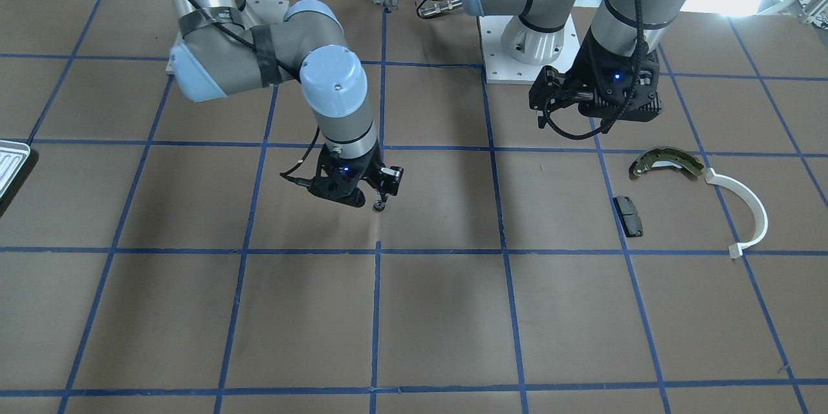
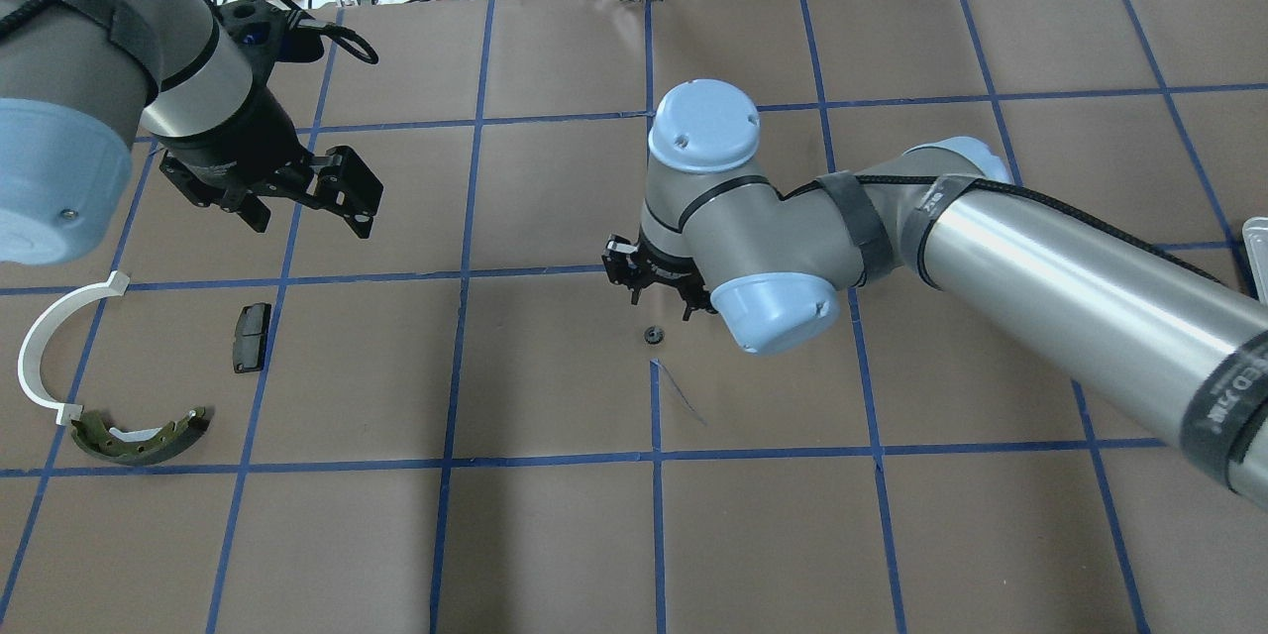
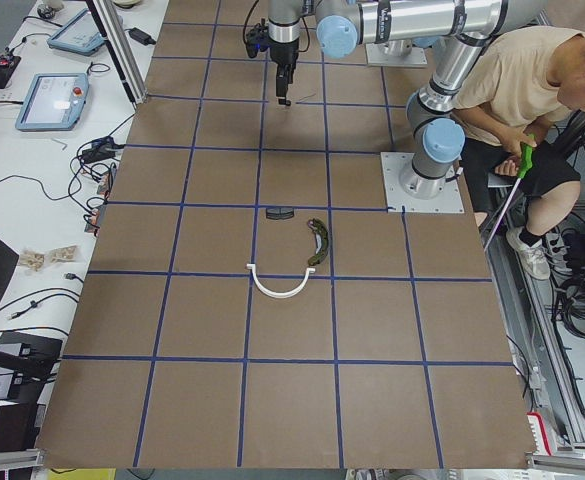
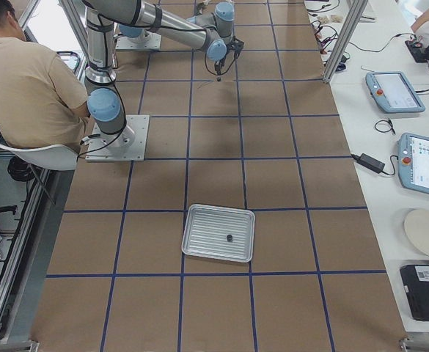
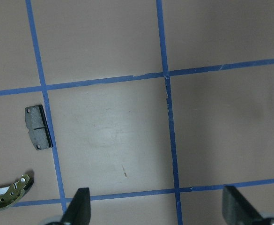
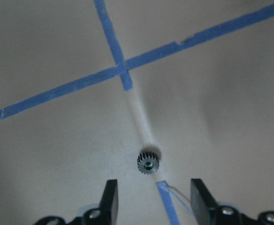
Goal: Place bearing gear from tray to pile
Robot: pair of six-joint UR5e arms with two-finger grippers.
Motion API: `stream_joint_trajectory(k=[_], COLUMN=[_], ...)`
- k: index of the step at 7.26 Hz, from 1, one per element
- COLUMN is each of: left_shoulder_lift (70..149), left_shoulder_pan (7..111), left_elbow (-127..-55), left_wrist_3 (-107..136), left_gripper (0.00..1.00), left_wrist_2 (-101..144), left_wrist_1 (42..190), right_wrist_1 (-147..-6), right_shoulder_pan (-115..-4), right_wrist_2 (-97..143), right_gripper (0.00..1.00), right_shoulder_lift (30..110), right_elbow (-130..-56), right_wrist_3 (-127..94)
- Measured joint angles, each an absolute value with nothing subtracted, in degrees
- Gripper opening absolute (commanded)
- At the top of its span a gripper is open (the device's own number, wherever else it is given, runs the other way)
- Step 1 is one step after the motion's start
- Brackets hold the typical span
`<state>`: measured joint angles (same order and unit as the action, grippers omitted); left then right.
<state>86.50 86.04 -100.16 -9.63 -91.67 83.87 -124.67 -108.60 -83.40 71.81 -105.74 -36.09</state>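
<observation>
A small dark bearing gear (image 6: 148,162) lies loose on the brown table near its middle (image 1: 378,207) (image 2: 653,335). My right gripper (image 6: 151,197) is open and hovers just above it (image 1: 380,194), its fingers to either side and not touching. The pile lies by my left arm: a bronze shoe (image 2: 139,436), a white arc (image 2: 40,347) and a black pad (image 2: 252,337). My left gripper (image 2: 342,190) is open and empty, held above the table near the pile (image 5: 158,208). The silvery tray (image 4: 192,220) stands far off, with another small dark part (image 4: 229,237) in it.
The tray's edge shows at the left of the front-facing view (image 1: 13,165). Blue tape lines grid the table. An operator (image 3: 532,90) sits behind the arm bases. Tablets and cables lie on the white side bench (image 4: 412,125).
</observation>
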Motion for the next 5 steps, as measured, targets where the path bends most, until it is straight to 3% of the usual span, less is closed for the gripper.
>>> stream_joint_trajectory(k=[5], left_shoulder_lift=[91.77], left_shoulder_pan=[90.34], left_elbow=[-102.03], left_wrist_3=[-1.39], left_gripper=[1.00], left_wrist_2=[-86.31], left_wrist_1=[77.52], right_wrist_1=[-115.94], right_shoulder_pan=[-82.60], right_wrist_2=[-94.94], right_gripper=[1.00], right_shoulder_lift=[76.66], right_elbow=[-104.08], right_wrist_3=[12.62])
